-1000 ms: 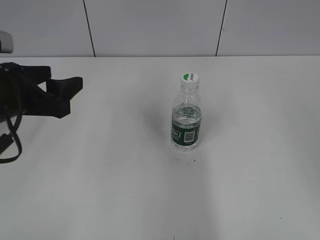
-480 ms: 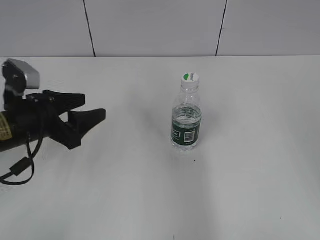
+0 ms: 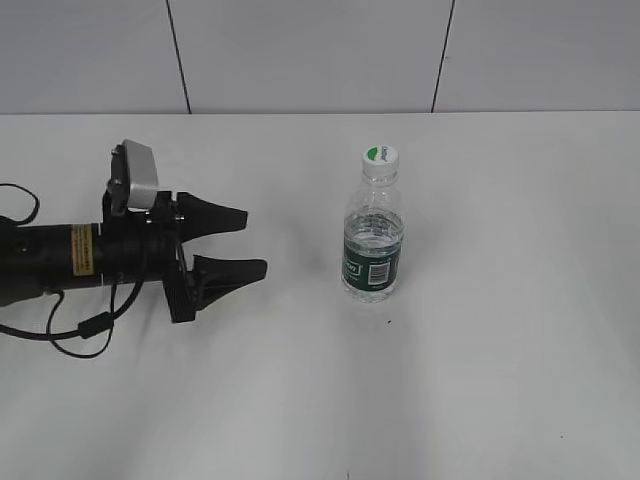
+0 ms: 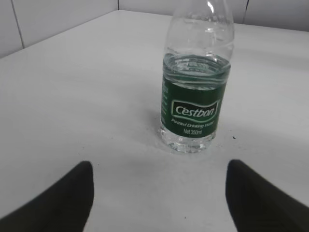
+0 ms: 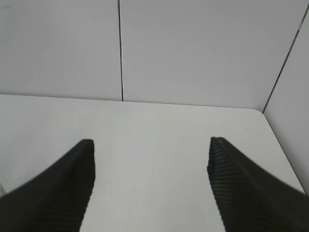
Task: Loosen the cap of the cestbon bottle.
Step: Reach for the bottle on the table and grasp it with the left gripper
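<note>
The cestbon bottle (image 3: pixel 373 243) stands upright near the middle of the white table, clear with a dark green label. Its white cap (image 3: pixel 379 155) with a green patch sits on the neck. In the left wrist view the bottle (image 4: pixel 195 96) stands straight ahead, its cap cut off by the top edge. My left gripper (image 3: pixel 245 243) is open and empty, low over the table, a hand's width left of the bottle, fingers pointing at it (image 4: pixel 159 166). My right gripper (image 5: pixel 150 145) is open and empty, facing the wall; it is out of the exterior view.
The white table (image 3: pixel 480 380) runs to a grey panelled wall (image 3: pixel 300 50) at the back. A black cable (image 3: pixel 70 335) trails from the left arm. In the right wrist view the table's right edge (image 5: pixel 282 145) meets a side wall.
My left arm has swept in from the far left towards the bottle, fingers open throughout. The bottle has not moved.
</note>
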### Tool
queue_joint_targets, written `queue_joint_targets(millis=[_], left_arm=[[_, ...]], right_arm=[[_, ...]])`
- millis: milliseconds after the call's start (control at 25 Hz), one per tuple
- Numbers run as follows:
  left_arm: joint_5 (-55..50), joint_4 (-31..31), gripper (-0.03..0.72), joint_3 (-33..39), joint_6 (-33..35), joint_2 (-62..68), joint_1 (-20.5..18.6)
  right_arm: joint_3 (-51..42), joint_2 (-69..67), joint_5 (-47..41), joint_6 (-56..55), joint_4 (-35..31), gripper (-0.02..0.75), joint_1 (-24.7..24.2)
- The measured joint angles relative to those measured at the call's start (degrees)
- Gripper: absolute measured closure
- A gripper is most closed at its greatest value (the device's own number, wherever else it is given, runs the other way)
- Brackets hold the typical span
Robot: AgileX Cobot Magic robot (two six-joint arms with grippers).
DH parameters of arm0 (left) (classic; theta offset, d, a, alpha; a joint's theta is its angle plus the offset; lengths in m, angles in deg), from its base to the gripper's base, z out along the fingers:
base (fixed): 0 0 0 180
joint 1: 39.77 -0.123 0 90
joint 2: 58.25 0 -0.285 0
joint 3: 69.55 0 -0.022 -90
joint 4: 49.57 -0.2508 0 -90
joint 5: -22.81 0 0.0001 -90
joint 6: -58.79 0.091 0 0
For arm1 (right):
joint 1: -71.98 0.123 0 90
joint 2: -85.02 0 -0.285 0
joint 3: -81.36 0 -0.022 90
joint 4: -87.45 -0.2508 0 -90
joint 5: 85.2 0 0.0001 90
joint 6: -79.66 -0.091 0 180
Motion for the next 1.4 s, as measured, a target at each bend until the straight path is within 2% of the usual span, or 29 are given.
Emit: queue_joint_targets(millis=[160, 360, 720, 1040, 1400], left_arm=[[0.07, -0.74, 0.109, -3.62, -0.06, 2.54, 1.38], [0.18, -0.84, 0.104, -7.24, -0.06, 2.98, 5.52], [-4.31, 5.39, 0.099, -10.5, -0.06, 3.02, 12.26], [-4.72, 10.92, 0.099, -10.76, -0.17, 6.31, 13.56], [-1.32, 11.9, 0.098, -14.55, -0.43, 9.85, 15.47]], right_arm=[[0.0, 0.0, 0.11, 0.11, 0.0, 0.183, 0.0], [0.0, 0.0, 0.19, 0.15, 0.04, 0.183, 0.0], [0.0, 0.0, 0.98, 0.22, 0.04, 0.183, 0.0], [0.0, 0.0, 1.06, 0.22, 0.04, 0.183, 0.0], [0.0, 0.0, 1.18, 0.22, 0.04, 0.183, 0.0]])
